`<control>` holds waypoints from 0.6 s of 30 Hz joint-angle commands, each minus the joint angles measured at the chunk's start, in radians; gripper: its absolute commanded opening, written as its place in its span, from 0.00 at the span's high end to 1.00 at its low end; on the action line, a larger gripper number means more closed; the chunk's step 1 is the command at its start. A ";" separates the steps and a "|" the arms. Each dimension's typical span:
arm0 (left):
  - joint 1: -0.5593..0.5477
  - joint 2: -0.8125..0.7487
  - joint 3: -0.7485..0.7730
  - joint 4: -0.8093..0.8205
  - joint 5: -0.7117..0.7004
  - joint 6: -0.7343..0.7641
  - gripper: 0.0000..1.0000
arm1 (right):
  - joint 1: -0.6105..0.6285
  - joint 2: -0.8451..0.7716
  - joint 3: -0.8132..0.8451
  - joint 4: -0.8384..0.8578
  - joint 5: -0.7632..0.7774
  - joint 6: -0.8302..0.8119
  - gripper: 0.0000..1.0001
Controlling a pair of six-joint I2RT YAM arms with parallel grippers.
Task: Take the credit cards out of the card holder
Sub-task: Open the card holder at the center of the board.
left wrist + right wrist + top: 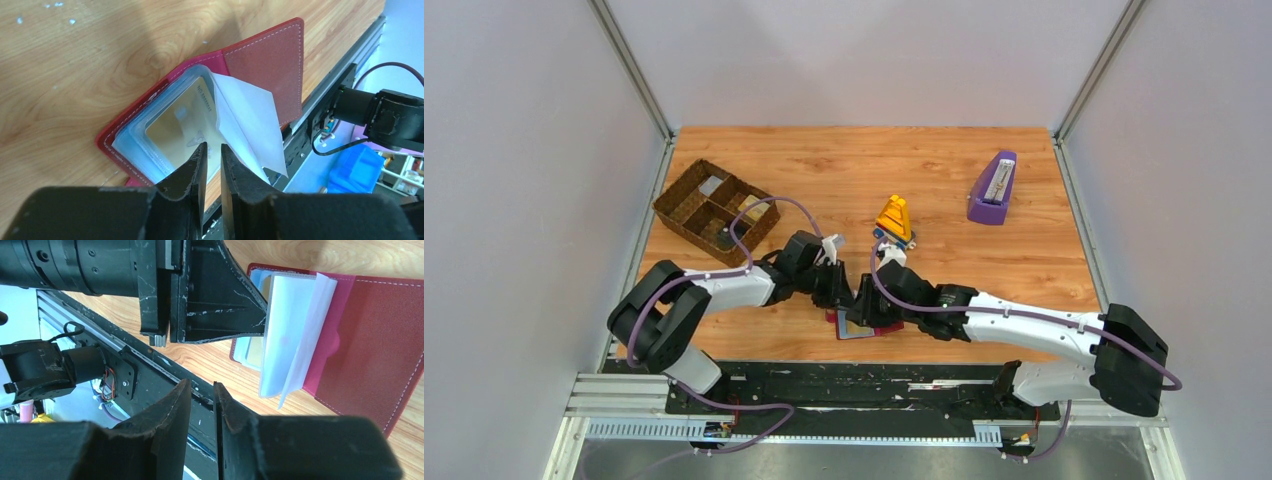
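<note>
Overhead, only a sliver of the card holder (886,326) shows, lying on the tabletop (844,170) near its front edge, beneath both wrists. That view alone lists the wicker basket (680,182) at far left, the purple stand (989,200) at far right and a yellow item (894,215) mid-table. Left wrist view: holder open, gold card (180,120) inside a clear sleeve, loose white sleeves (245,120) raised; left gripper (212,146) directly over the card's edge, jaws a slit apart, grip on a sleeve not determinable. Right wrist view: right gripper (201,385) above the holder, behind the front rail (150,365), jaws narrowly parted, empty; the left gripper's tip touches the raised sleeves.
</note>
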 commanded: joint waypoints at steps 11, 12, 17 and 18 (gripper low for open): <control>-0.004 0.084 0.072 0.160 0.082 -0.051 0.77 | 0.006 0.083 -0.025 0.063 0.108 -0.014 0.76; -0.005 0.084 0.073 0.152 0.078 -0.050 0.77 | 0.006 0.093 -0.023 0.058 0.124 -0.015 0.76; -0.003 0.060 0.071 0.058 0.015 -0.017 0.77 | 0.002 0.113 -0.037 0.014 0.208 0.004 0.78; -0.003 0.047 0.071 0.038 -0.015 -0.010 0.77 | -0.002 0.111 -0.044 0.014 0.209 0.005 0.78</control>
